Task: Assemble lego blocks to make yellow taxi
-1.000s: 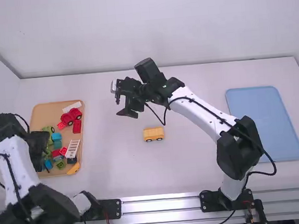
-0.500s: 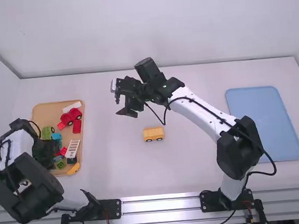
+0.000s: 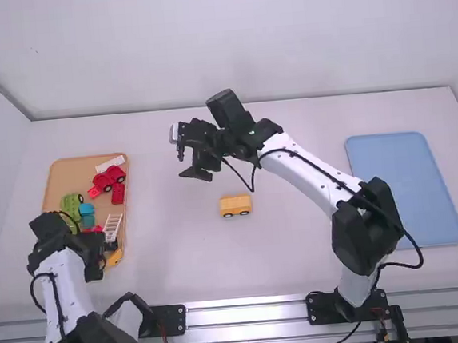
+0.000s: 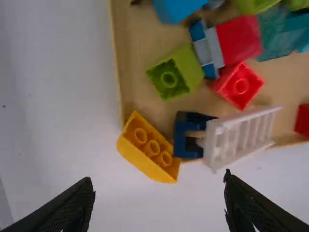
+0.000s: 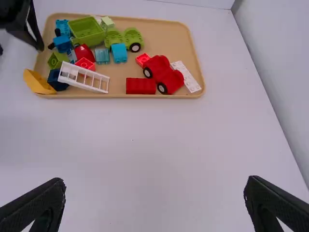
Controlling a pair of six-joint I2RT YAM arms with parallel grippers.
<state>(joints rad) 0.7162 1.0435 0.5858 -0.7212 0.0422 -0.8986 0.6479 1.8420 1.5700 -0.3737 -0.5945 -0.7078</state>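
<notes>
The jaws of the left gripper (image 3: 97, 270) stand partly open with nothing between them, and those of the right gripper (image 3: 183, 163) are also parted and holding nothing. In the high view, reading a clock centred on the one yellow wheeled body (image 3: 235, 206), with twelve away from the camera, a tan tray (image 3: 64, 171) lies at nine, a blue tray (image 3: 406, 190) at three; broad stretches of tabletop (image 3: 175, 248) part them. The left jaws hover at eight, by the tan tray's near corner, their forearm pointing toward twelve; the right arm slants up from four-thirty, its jaws raised at ten-thirty. The left wrist view has one yellow block (image 4: 149, 150) tilted across the tan tray's rim, beyond the jaws, near one dark blue block (image 4: 186, 135), one white ladder (image 4: 236, 137) and one green block (image 4: 176, 72). The right wrist view has one red car (image 5: 163, 73), one white plate (image 5: 186, 77) and one green wheeled base (image 5: 123, 37), all inside the tan tray.
</notes>
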